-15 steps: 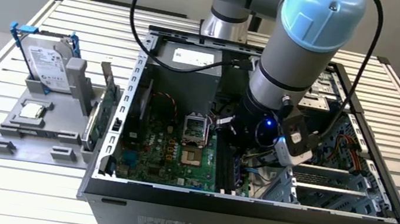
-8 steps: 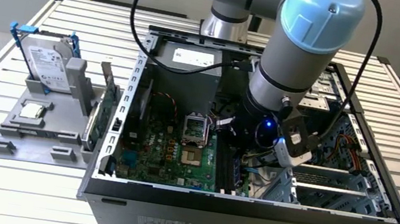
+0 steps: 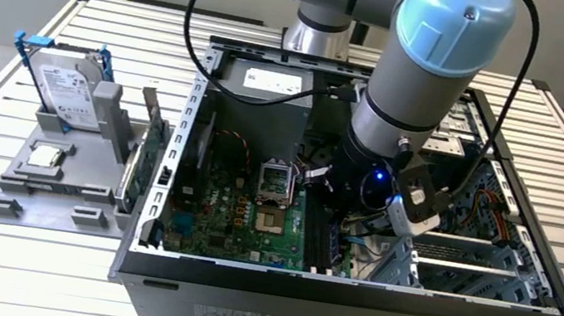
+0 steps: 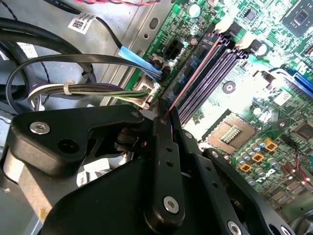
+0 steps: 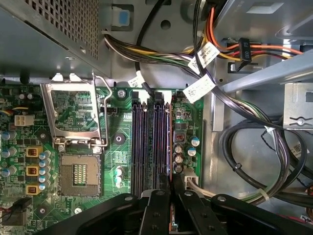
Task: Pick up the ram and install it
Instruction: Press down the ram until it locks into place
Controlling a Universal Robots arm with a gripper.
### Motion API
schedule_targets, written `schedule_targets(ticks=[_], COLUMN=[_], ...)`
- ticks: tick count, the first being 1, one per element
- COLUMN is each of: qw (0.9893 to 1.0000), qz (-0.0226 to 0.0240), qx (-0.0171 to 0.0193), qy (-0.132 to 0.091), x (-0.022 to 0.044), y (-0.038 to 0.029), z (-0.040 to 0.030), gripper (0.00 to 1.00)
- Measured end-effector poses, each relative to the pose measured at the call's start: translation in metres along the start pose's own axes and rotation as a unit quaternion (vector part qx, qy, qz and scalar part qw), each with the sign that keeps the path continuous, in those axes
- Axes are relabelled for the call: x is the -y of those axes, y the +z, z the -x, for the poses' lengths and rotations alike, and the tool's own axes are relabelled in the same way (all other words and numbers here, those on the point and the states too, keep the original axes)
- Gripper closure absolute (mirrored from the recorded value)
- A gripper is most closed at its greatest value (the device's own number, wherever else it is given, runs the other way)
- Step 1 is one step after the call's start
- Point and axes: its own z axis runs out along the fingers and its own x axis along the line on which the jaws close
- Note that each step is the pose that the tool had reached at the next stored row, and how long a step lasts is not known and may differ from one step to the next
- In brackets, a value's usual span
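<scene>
My gripper (image 3: 344, 211) is deep inside the open computer case (image 3: 352, 290), low over the motherboard (image 3: 239, 219). Both wrist views show its black fingers (image 4: 164, 147) shut on the ram (image 4: 191, 72). The ram appears edge-on, as a thin line running away from the fingertips. It lies along the dark memory slots (image 5: 149, 142), right at the slot nearest the cables. The ram (image 5: 169, 147) stands upright on its long edge, parallel to the slots. Whether its lower edge sits in the slot is hidden.
A bundle of cables (image 5: 244, 171) runs close beside the slots, and the CPU socket (image 5: 78, 176) lies on their other side. Outside the case, at the exterior view's left, a grey fixture (image 3: 54, 183) holds a hard drive (image 3: 67, 88) and a green expansion card (image 3: 153, 147).
</scene>
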Motion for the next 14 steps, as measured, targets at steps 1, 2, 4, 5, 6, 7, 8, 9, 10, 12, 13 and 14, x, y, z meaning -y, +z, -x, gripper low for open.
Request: schedule_targets(ticks=[1, 2, 4, 5, 6, 7, 8, 9, 10, 12, 13, 14], qw=[1.0000, 1.0000, 1.0000, 1.0000, 1.0000, 1.0000, 1.0000, 1.0000, 1.0000, 1.0000, 1.0000, 1.0000], qz=[0.0000, 0.0000, 0.0000, 0.0000, 0.0000, 0.0000, 0.0000, 0.0000, 0.0000, 0.0000, 0.0001, 0.0001], qx=[0.0000, 0.0000, 0.0000, -0.0001, -0.0001, -0.0001, -0.0001, -0.0001, -0.0001, -0.0001, -0.0001, -0.0001], qy=[0.000, 0.000, 0.000, 0.000, 0.000, 0.000, 0.000, 0.000, 0.000, 0.000, 0.000, 0.000], x=[0.0000, 0.0000, 0.0011, 0.0014, 0.0019, 0.0023, 0.0025, 0.0026, 0.0026, 0.0026, 0.0026, 0.0025], y=[0.0000, 0.0000, 0.0000, 0.0000, -0.0001, 0.0000, -0.0001, -0.0001, -0.0001, 0.0001, 0.0004, 0.0011], z=[0.0000, 0.0000, 0.0000, 0.0000, 0.0000, 0.0000, 0.0000, 0.0000, 0.0000, -0.0001, -0.0002, -0.0002], gripper=[1.00, 1.00, 1.00, 1.00, 1.00, 1.00, 1.00, 1.00, 1.00, 1.00, 1.00, 1.00])
